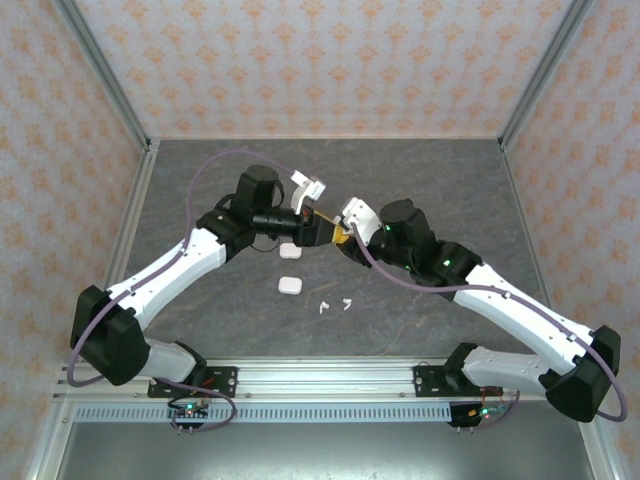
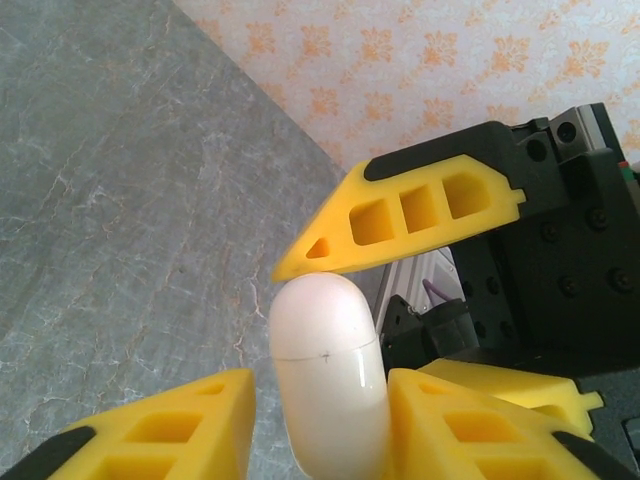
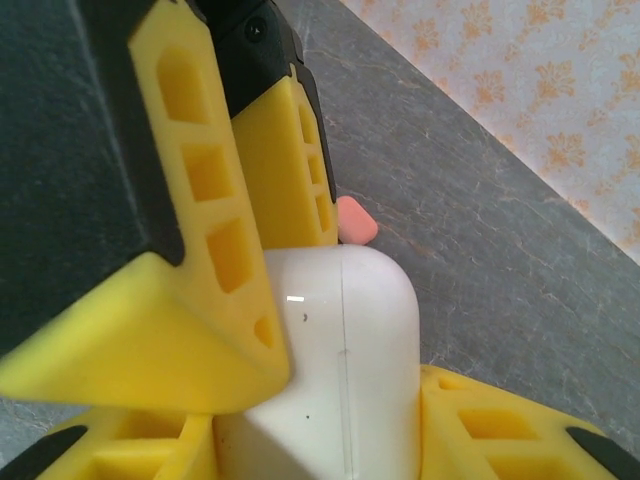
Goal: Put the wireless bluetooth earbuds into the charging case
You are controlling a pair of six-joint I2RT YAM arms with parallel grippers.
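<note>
Nearest the bases: earbud point(image 1: 323, 306) and second earbud point(image 1: 346, 302) lie loose on the table point(image 1: 440, 180), about 6 o'clock of where the arms meet. They sit close together, not touching. Both are tiny, white and L-shaped with a stem, and neither is in a case.

Spare case point(image 1: 290, 285) is at 10 o'clock of them. Second spare case point(image 1: 291, 250) is at 12 o'clock of that, partly under the left wrist.

Mid-table: left gripper point(image 2: 320, 425) is closing on the charging case point(image 2: 325, 340), a pad on either side of the body. Right gripper point(image 3: 320, 445) looks clamped on the same case from the 3 o'clock side, one fingertip on the dome.

My read: one arm braces the body so the other can pry the lid. The seam is a thin closed line, so no bud can go in yet. Case is glossy white and pill-rounded.

Farthest: pink piece point(image 3: 355, 221) on the table behind the case. Can't tell if it's a bud or a case.
</note>
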